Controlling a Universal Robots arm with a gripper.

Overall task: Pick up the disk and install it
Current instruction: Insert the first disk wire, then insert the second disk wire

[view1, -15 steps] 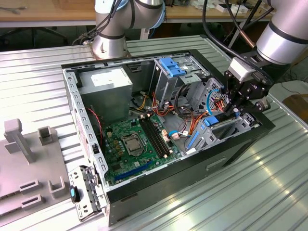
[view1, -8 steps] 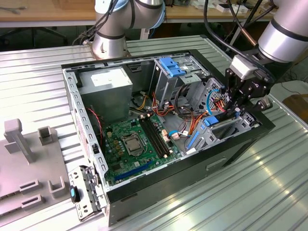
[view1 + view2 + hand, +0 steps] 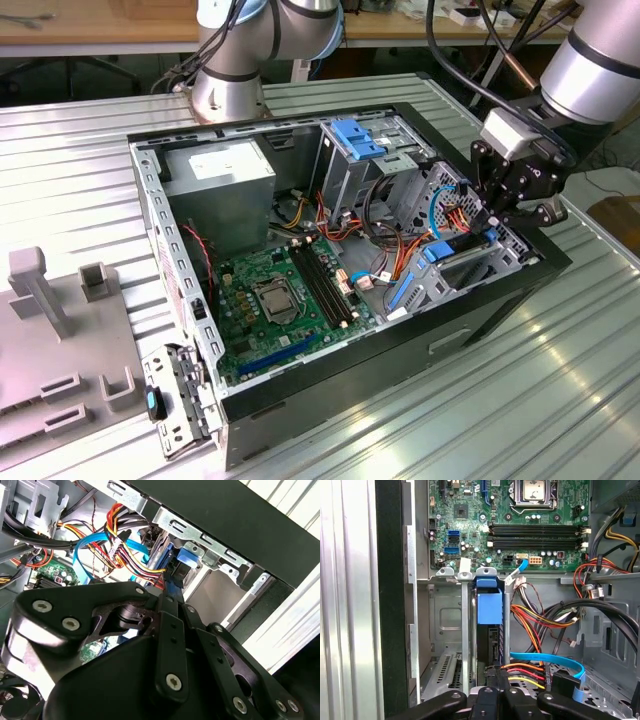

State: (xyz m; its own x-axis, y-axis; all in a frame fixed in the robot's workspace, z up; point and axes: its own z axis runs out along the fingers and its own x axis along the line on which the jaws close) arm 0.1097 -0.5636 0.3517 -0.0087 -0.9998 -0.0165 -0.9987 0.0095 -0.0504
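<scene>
The disk (image 3: pixel 489 609) stands on edge in a narrow slot of the metal drive cage at the case's front corner. Its blue carrier end faces the motherboard, and the dark drive body runs back toward my fingers. In the exterior view the disk (image 3: pixel 447 250) sits low in the cage at the case's right end, with my gripper (image 3: pixel 493 222) right above it. My gripper (image 3: pixel 496 677) is shut on the disk's near edge. In the second wrist view the black fingers (image 3: pixel 167 592) meet on the thin edge, with the blue carrier (image 3: pixel 184 562) just beyond them.
Red, yellow and orange power wires (image 3: pixel 540 625) and a flat blue cable (image 3: pixel 545 659) crowd the cage beside the slot. The motherboard (image 3: pixel 280 300), the power supply (image 3: pixel 222 175) and a light-blue latch (image 3: pixel 358 137) fill the open case. Grey fixtures (image 3: pixel 50 290) stand at the exterior view's left.
</scene>
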